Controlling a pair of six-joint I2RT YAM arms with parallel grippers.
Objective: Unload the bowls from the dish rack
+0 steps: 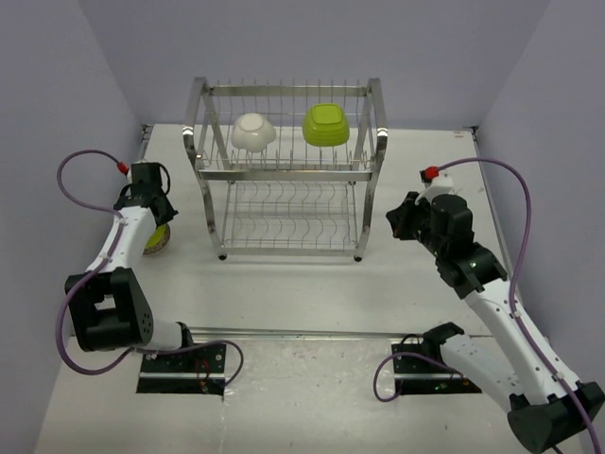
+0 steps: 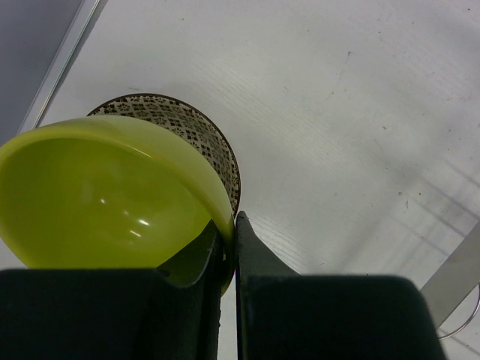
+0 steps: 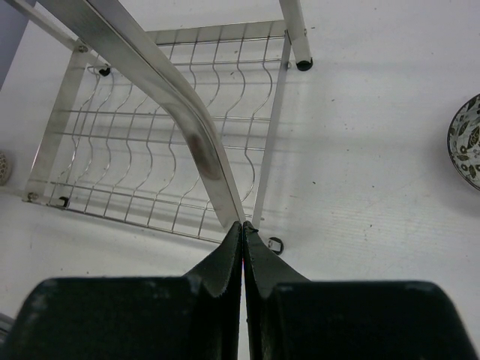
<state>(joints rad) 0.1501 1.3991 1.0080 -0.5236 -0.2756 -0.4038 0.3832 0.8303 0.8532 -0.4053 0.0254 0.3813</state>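
1. The round lime green bowl (image 2: 105, 202) is pinched by its rim between the nearly closed jaws of the left claw (image 2: 231, 225).
2. Just beyond and beneath it, a speckled patterned bowl (image 2: 187, 127) sits on the table (image 2: 360, 112).
3. To that claw's right stands the dish rack (image 1: 284, 174). Its upper tier holds a white bowl (image 1: 253, 131) and a squarish green bowl (image 1: 326, 125).
4. The right claw (image 3: 244, 229) is pressed fully closed and empty, near the rack's right end. Another patterned bowl (image 3: 466, 142) lies to its right.
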